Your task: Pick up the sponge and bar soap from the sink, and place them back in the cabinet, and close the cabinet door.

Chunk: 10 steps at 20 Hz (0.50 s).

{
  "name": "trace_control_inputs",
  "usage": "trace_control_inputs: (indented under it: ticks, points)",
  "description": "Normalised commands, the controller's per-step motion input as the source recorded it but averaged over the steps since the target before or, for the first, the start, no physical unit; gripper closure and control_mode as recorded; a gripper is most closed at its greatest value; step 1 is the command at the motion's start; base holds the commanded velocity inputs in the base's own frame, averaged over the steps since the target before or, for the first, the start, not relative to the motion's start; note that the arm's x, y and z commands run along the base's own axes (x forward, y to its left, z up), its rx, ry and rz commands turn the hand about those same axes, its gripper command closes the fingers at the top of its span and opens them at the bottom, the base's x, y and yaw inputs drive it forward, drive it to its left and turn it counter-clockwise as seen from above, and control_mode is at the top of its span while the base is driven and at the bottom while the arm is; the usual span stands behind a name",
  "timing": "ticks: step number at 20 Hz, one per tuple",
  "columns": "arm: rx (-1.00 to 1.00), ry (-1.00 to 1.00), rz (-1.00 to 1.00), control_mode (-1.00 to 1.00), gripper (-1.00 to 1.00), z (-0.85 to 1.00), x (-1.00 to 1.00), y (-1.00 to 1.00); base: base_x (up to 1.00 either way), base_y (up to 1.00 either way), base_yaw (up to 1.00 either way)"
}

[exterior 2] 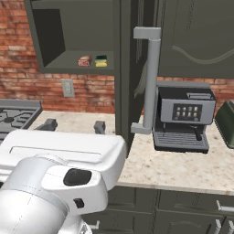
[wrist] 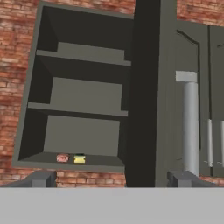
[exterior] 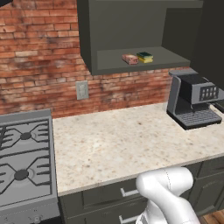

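A boxy, matte dark grey-green cabinet (exterior: 131, 39) hangs open on a red brick wall, and on its lowest shelf a small orange-brown bar soap (exterior: 130, 59) lies just beside a yellow sponge (exterior: 145, 57) with a dark green top. The cabinet door (wrist: 151, 92) stands swung out edge-on, a thick round silver bar handle (exterior 2: 151, 80) on it, hiding part of the black and grey coffee machine (exterior 2: 183, 119) on the speckled stone bench (exterior: 131, 140). The gripper (wrist: 113, 179) has its blocky dark fingers (wrist: 41, 178) spread wide and empty, their tips in view above the grey band at the hand view's lower edge.

Bar soap (exterior: 129, 59) and sponge (exterior: 145, 57) side by side on open cabinet (exterior: 127, 65) shelf; coffee machine (exterior: 194, 99) on counter (exterior: 127, 140).
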Motion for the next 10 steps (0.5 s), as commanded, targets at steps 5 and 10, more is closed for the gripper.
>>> trace_control_inputs:
  ticks: [5,10]
  points:
    - [0.00,0.00,0.00,-1.00,-1.00,-0.02,0.00,-0.26,0.00,0.00,0.00]
    - [0.00,0.00,0.00,-1.00,-1.00,-0.04,0.00,-0.21,0.00,0.00,0.00]
